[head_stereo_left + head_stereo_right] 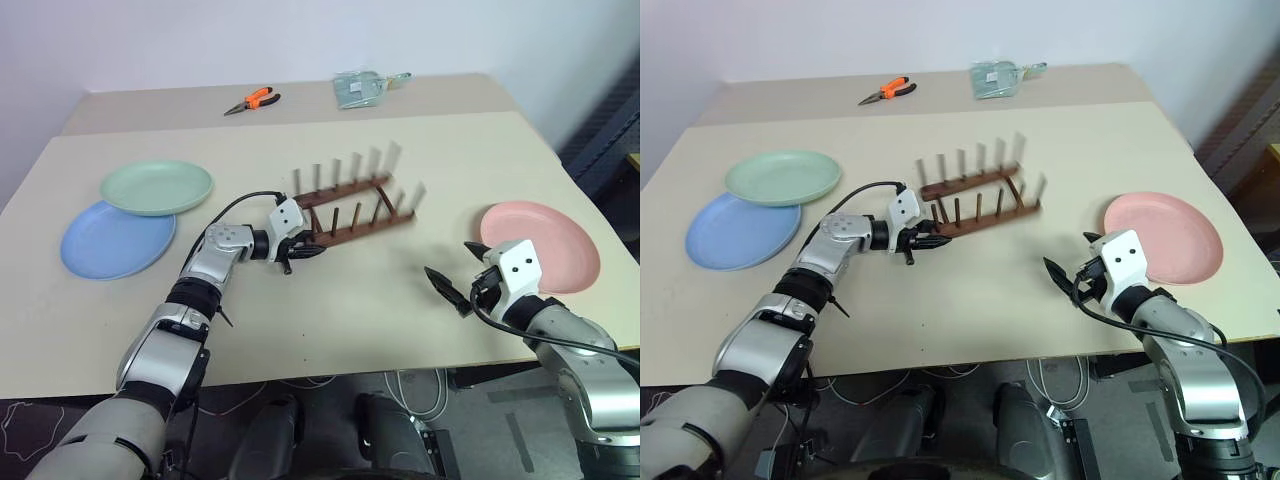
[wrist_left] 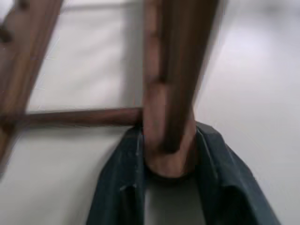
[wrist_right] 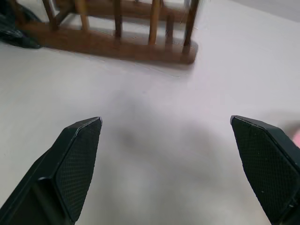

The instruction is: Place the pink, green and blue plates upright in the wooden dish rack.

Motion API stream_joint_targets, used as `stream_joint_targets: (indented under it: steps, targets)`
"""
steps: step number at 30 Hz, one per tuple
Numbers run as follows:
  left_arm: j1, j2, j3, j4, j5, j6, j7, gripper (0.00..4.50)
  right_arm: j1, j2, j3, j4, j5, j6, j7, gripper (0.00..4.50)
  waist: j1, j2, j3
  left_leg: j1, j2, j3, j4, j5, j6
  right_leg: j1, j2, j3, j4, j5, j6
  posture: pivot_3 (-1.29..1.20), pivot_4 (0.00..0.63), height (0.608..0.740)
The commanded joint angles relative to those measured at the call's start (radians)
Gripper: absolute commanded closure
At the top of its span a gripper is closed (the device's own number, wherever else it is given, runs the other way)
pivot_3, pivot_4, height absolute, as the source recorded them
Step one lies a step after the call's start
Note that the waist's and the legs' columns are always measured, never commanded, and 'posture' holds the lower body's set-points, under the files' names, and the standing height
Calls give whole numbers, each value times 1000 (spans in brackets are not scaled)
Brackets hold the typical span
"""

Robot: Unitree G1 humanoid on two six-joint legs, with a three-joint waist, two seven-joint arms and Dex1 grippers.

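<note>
The wooden dish rack (image 1: 350,205) stands at the table's middle, its pegs upright and nothing in it. My left gripper (image 1: 305,250) is shut on the near-left end of the rack's front rail (image 2: 171,93), one black finger (image 2: 122,178) on each side. The green plate (image 1: 157,187) lies flat at the far left, its edge overlapping the blue plate (image 1: 110,242) beside it. Flat on the right lies the pink plate (image 1: 545,240). My right gripper (image 1: 455,265) hovers open just left of the pink plate, nothing between its fingers, pointing toward the rack (image 3: 108,44).
Orange-handled pliers (image 1: 252,100) and a clear plastic packet (image 1: 362,88) lie on the rear table. The front table edge (image 1: 400,365) runs close below both arms. Bare tabletop lies between the rack and the right gripper.
</note>
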Motion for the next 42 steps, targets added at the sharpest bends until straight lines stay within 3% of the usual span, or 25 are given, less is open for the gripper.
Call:
stream_joint_targets:
  steps: [1, 11, 12, 17, 18, 20, 22, 25, 29, 30, 36, 42]
  targets:
    - [50, 7, -14, -11, 21, -33, -39, 3723, -36, -21, -14, -14, -1, -9, 7, 0, -2, 0, 0, 0, 0, 0, 0, 0, 0, 0, 0, 0, 0, 0, 0, 0, 150, 738]
    - [292, 140, -26, -517, -55, 108, -215, 3723, -141, -74, -16, 145, -28, -71, 67, 0, -15, 0, 0, 0, 0, 0, -1, 0, 1, 0, 0, 0, 0, 0, 0, 0, 150, 738]
    - [299, 153, -25, -527, -43, 122, -202, 2679, -146, -78, -17, 159, -32, -79, 71, 0, -16, 0, 0, 0, 0, 0, -1, 0, 1, 0, 0, 0, 0, 0, 0, 0, 150, 738]
    - [322, 198, -17, -545, -9, 140, -139, 387, -138, -121, -32, 220, -54, -104, 98, 0, -18, 0, 0, 0, 0, 0, -1, 0, 1, 0, 0, 0, 0, -1, 0, 0, 150, 738]
    - [328, 212, -13, -551, -6, 142, -130, 43, -128, -133, -38, 223, -50, -105, 114, 0, -19, 0, 0, 0, 0, 0, -1, 0, 1, 0, 0, 0, 0, -1, 0, 0, 150, 738]
    - [345, 241, -6, -574, -9, 163, -123, 2, -101, -157, -47, 214, -32, -104, 155, 254, -22, 0, 0, 1, 0, 0, -1, 0, 1, 0, 0, 1, 0, -1, 0, 0, 150, 738]
    - [384, 277, 9, -634, -42, 221, -142, 0, -56, -180, -46, 168, -1, -80, 206, 903, -23, 0, 0, 1, 1, 0, -2, 0, 1, 0, 0, 1, 1, -1, 0, 0, 150, 738]
    - [477, 341, 26, -780, -114, 349, -185, 885, 37, -218, -22, 66, 38, -33, 283, 2416, -28, 1, 0, 3, 2, 0, -4, -1, 1, 0, 0, 2, 1, -1, 0, 0, 150, 738]
    - [587, 341, 1, -991, -210, 495, -180, 2978, 83, -226, 55, -39, 53, 21, 317, 4500, -24, 3, -2, 3, 2, 1, -3, -1, 1, 1, -1, 2, 1, -2, -1, 0, 150, 738]
    - [593, 319, -9, -1010, -204, 513, -147, 3422, 76, -215, 81, -45, 38, 25, 306, 4500, -20, 4, -2, 3, 2, 1, -2, -1, 1, 1, -1, 2, 1, -3, -3, 0, 150, 738]
    - [573, 189, -32, -981, -132, 512, 44, 3422, -23, -158, 215, 8, -75, 31, 206, 4500, 5, 3, -2, 2, 1, 1, 0, -1, 1, 3, -1, 1, -2, -4, -2, 0, 150, 738]
    - [466, 60, -8, -748, -2, 420, 321, 3422, -189, -64, 289, 197, -225, -9, 53, 4500, 4, 1, -3, 3, 0, 1, 1, -1, 1, 4, -1, 1, -2, -3, -2, 0, 150, 738]
